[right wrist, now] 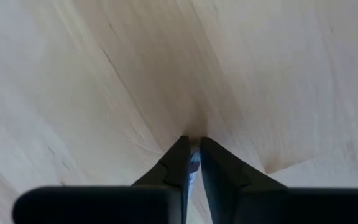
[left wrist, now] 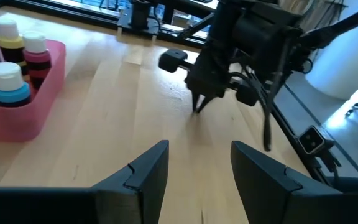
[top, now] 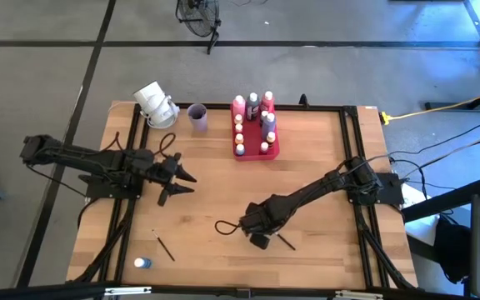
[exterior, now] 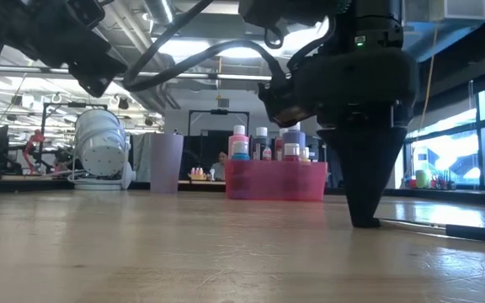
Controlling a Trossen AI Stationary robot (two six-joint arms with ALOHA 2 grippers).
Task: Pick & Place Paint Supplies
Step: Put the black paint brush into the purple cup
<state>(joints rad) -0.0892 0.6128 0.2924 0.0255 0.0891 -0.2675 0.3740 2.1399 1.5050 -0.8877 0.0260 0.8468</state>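
Pinching a brush point(right wrist: 193, 163) between the nearly closed tips of the right gripper point(right wrist: 192, 155), pressed down on the bench point(top: 223, 192). Calling next for a lift toward the cup point(top: 197, 117). Left gripper point(top: 186, 185) hovering spread, well apart.

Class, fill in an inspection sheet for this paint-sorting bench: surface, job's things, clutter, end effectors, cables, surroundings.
Surface: bare wooden table, black-framed.
Job's things: paint bottles upright in the pink tray; one blue bottle lying near the front edge; paintbrush loose beside it; another paintbrush by the right arm.
Clutter: lilac cup; white lamp-like object at the back.
End effectors: left end effector open, above the table, empty. Right end effector tip-down on the wood, nearly closed on something thin.
Cables: black loop on the right arm; yellow cable on the floor.
Surroundings: floor fan behind the table.
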